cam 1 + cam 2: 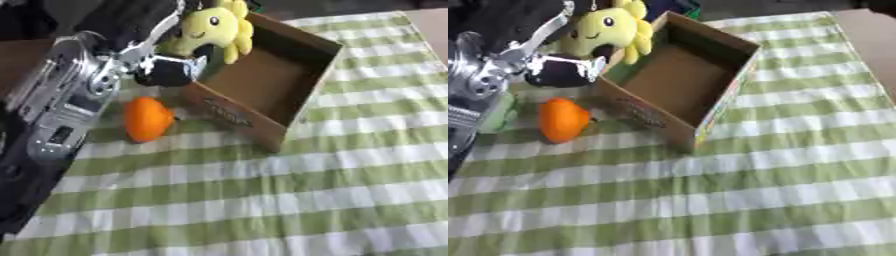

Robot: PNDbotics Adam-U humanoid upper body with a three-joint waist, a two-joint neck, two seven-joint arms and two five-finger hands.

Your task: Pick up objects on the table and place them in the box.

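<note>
Left hand (171,67), black with silver fittings, reaches in from the left on a bulky silver and black arm (66,100). Its fingers curl around the lower part of a yellow plush toy (214,27) with a smiling face and petal-like lobes. The toy hangs at the near-left corner of an open cardboard box (262,85), partly over the rim and partly outside it; whether it touches the cardboard cannot be told. The box cavity lies directly to the right of the hand and toy, so the coming move looks like a short carry rightward over the wall before letting go. The box appears empty and sits askew on a green and white checked tablecloth (289,200), its long axis running from lower left to upper right. An orange fruit (147,119) lies on the cloth below the hand, just beside the box's left wall and apart from the fingers. It is much nearer the left arm than the right side of the table. No right hand shows in either view.
</note>
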